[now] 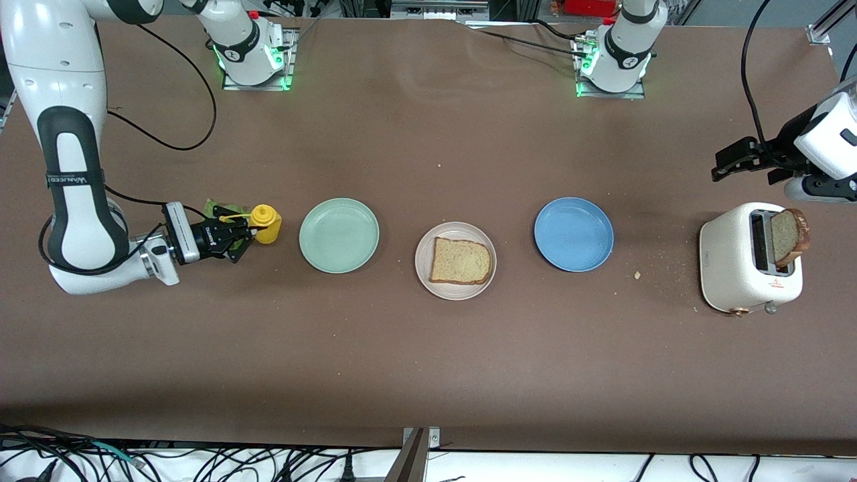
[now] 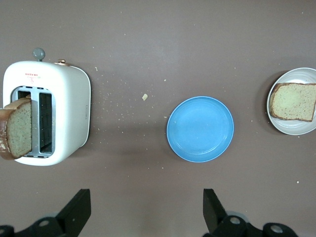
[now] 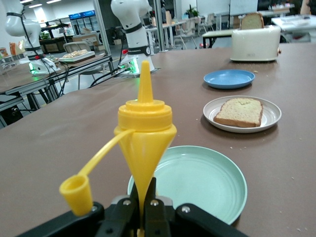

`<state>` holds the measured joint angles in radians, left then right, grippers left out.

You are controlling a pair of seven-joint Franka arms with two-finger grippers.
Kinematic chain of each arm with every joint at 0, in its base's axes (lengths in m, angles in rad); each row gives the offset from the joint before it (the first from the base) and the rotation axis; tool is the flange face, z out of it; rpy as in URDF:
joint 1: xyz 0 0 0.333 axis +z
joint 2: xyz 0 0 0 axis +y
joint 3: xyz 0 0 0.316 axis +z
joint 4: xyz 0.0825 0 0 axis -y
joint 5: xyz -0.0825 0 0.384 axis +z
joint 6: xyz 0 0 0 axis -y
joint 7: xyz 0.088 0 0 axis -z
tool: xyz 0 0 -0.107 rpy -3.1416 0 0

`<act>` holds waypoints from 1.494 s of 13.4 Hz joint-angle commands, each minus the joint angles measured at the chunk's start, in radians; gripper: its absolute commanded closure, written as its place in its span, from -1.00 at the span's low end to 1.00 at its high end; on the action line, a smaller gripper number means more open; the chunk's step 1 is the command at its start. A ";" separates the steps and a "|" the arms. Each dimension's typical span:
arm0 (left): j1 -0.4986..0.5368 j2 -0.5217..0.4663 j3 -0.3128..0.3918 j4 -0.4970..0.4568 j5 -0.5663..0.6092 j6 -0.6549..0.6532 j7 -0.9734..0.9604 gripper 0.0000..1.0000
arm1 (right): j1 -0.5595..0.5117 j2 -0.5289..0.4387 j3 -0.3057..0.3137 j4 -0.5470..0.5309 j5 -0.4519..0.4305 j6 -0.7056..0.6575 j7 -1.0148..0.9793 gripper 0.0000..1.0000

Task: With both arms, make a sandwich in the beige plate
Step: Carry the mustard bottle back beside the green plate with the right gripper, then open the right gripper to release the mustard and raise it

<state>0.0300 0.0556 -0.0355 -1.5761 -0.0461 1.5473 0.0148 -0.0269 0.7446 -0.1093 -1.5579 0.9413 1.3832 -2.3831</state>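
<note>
The beige plate (image 1: 455,260) sits in the middle of the table and serves as the landmark here, with one slice of bread (image 1: 460,261) lying flat on it. Just beside the beige plate, toward the right arm's end of the table, lies the green plate (image 1: 339,235); just beside it toward the left arm's end lies the blue plate (image 1: 574,233). Farther toward the left arm's end than the blue plate stands the white toaster (image 1: 750,268), with a second bread slice (image 1: 789,235) sticking up out of one slot. The left gripper (image 1: 726,163) hangs in the air near the toaster, its fingers (image 2: 76,210) spread wide and holding nothing; the left wrist view looks straight down on the toaster, the blue plate and the beige plate. The right gripper (image 1: 242,235) sits low, well toward the right arm's end from the beige plate, past the green plate. Its fingers (image 3: 148,207) are pinched tight together at the yellow squeeze bottle (image 1: 266,223), whose open cap dangles on its strap. A bit of green lettuce (image 1: 217,209) shows just beside that gripper.
</note>
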 commanded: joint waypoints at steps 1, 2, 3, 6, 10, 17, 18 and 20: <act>-0.002 -0.013 -0.006 -0.019 0.035 0.014 -0.010 -1.00 | -0.024 0.016 0.016 0.002 0.027 -0.035 -0.088 1.00; -0.002 -0.013 -0.007 -0.019 0.035 0.014 -0.010 -1.00 | -0.031 0.024 0.016 0.004 0.027 -0.047 -0.103 1.00; -0.002 -0.013 -0.007 -0.019 0.035 0.014 -0.010 -1.00 | -0.036 0.029 0.016 0.004 0.027 -0.052 -0.119 1.00; -0.004 -0.014 -0.007 -0.019 0.035 0.014 -0.025 -1.00 | -0.044 0.048 0.016 0.004 0.027 -0.052 -0.180 1.00; -0.005 -0.014 -0.009 -0.019 0.035 0.014 -0.030 -1.00 | -0.047 0.070 0.016 0.006 0.028 -0.052 -0.234 1.00; -0.004 -0.014 -0.009 -0.018 0.035 0.014 -0.030 -1.00 | -0.079 0.199 0.017 0.006 0.128 -0.131 -0.297 1.00; -0.005 -0.014 -0.009 -0.018 0.035 0.014 -0.030 -1.00 | -0.079 0.217 0.017 0.006 0.160 -0.150 -0.295 1.00; -0.005 -0.014 -0.009 -0.018 0.035 0.014 -0.030 -1.00 | -0.081 0.228 0.017 0.006 0.171 -0.162 -0.288 1.00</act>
<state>0.0300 0.0560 -0.0397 -1.5770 -0.0461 1.5474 0.0016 -0.0889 0.9620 -0.1056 -1.5598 1.0837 1.2637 -2.6532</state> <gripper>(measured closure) 0.000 0.965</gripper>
